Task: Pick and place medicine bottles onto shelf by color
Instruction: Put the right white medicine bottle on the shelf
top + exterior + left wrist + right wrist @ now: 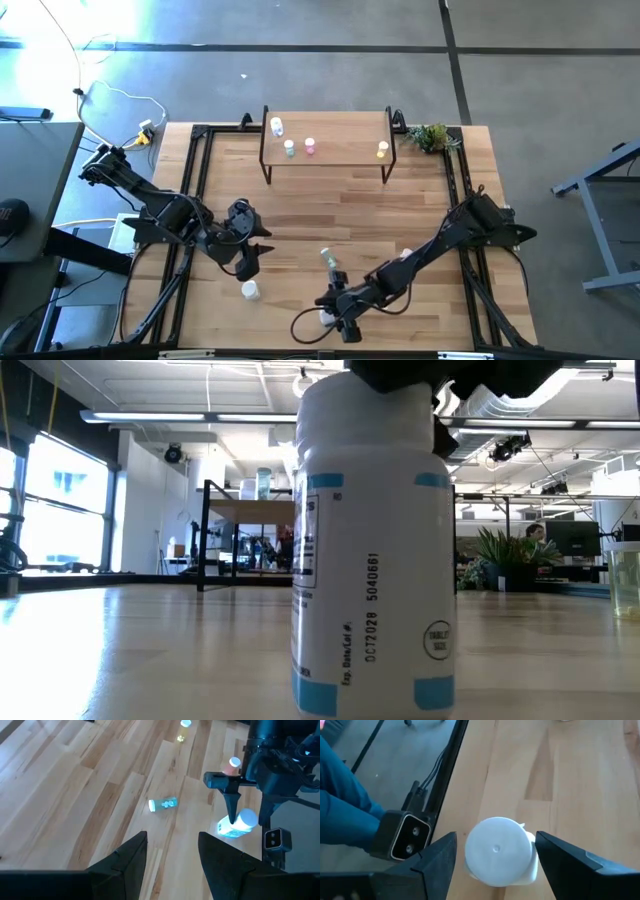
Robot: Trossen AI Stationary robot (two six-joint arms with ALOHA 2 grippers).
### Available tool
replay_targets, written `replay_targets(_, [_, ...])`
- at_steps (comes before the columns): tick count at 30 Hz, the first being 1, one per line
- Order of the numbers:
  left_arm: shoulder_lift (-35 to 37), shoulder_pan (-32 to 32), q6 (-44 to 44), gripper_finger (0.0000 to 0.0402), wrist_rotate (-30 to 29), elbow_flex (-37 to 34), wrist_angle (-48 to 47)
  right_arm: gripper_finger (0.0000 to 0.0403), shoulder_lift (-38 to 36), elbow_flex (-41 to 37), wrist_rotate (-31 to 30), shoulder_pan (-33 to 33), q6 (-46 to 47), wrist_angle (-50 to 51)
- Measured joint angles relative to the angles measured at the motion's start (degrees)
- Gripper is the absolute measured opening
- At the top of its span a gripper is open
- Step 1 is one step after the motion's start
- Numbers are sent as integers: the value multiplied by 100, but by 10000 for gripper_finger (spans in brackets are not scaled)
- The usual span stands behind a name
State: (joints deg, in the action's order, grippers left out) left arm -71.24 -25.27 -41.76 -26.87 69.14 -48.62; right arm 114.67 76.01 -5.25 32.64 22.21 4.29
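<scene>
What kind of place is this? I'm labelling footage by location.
Probably an open-plan lab or workshop: exposed ceiling ducts, a concrete floor around the wooden table, large windows, and a person in the background.

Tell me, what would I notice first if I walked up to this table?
A big white bottle with blue bands stands near the table's front edge, filling the low view. The right end effector hangs open right over its cap. Farther back, four small bottles sit on a little wooden shelf.
</scene>
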Motion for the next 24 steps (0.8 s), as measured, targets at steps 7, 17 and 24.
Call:
replay_targets(7, [0,25,82,168,62,2,-2,213,4,0,-166,5,116,-4])
replay_targets(17, [0,56,98,168,126,3,-2,157,-3,9,-207,3,723,-21])
replay_targets(24, [153,297,227,168,91,13,5,161,-439,0,-991,-35,877,152])
